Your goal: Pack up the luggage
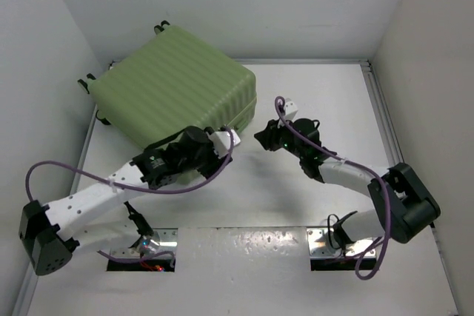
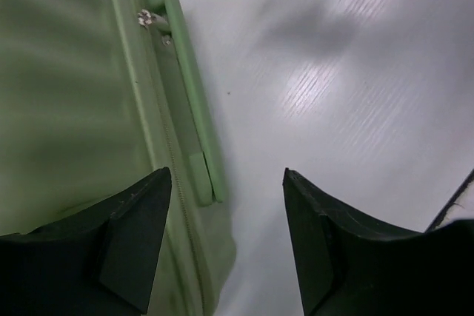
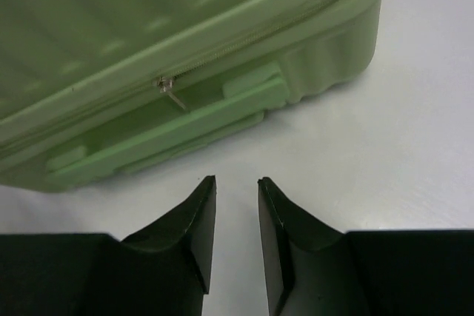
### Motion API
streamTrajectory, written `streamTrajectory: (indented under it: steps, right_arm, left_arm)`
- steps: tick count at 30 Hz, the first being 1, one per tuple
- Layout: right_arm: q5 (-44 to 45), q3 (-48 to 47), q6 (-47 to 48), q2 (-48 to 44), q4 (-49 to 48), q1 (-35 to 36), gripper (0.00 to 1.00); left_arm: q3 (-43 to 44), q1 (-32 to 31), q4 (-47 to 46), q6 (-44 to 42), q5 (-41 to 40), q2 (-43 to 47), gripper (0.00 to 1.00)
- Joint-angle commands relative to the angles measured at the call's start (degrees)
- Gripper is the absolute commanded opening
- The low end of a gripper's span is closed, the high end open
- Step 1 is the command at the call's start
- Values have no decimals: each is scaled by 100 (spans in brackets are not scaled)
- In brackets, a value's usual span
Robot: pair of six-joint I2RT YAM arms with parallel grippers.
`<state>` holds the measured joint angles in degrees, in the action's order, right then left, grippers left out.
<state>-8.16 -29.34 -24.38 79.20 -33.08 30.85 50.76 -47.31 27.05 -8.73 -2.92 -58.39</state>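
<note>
Pale-green hard-shell luggage (image 1: pixel 174 83), ribbed shell. Shut, lying flat on the far-left part of the white table (image 1: pixel 318 101), turned at an angle to the edges. One corner is close to the far-left corner of the table, the opposite corner points toward the table's middle.
- Wheels (image 1: pixel 160 28): small, dark, on the far side; more at the left end, near the table's left edge.
- Zip line runs round the side wall. Metal zip pull (image 3: pixel 169 90) hangs on the side facing the arms.
- Side handle (image 3: pixel 185 127): green bar, flat against the shell, just below the zip pull.

Left gripper (image 1: pixel 224 138): at the luggage's near-right side, close to the corner that points to mid-table. Jaws well apart, nothing grasped. In the wrist view one finger (image 2: pixel 137 234) sits over the shell edge, the other over bare table. Cannot tell if it touches the shell.

Right gripper (image 1: pixel 261 138): just beside the same corner, on its right, over bare table and apart from the shell. Jaws nearly together with a slim gap, nothing between them but table.

Purple cable (image 1: pixel 67 168) loops along each arm. White walls on three sides.
</note>
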Motion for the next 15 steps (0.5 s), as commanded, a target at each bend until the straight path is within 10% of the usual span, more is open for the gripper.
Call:
streamTrajectory:
  steps: [1, 15]
  right_arm:
    - [-273, -300, -67, 166, -1005, -158, 29]
    - [-2276, -897, -330, 1554, -2079, -686, 40]
  left_arm:
    - [-259, -463, -471, 179, -1122, -251, 67]
    - [-1094, -173, -1947, 180, -1888, -1236, 78]
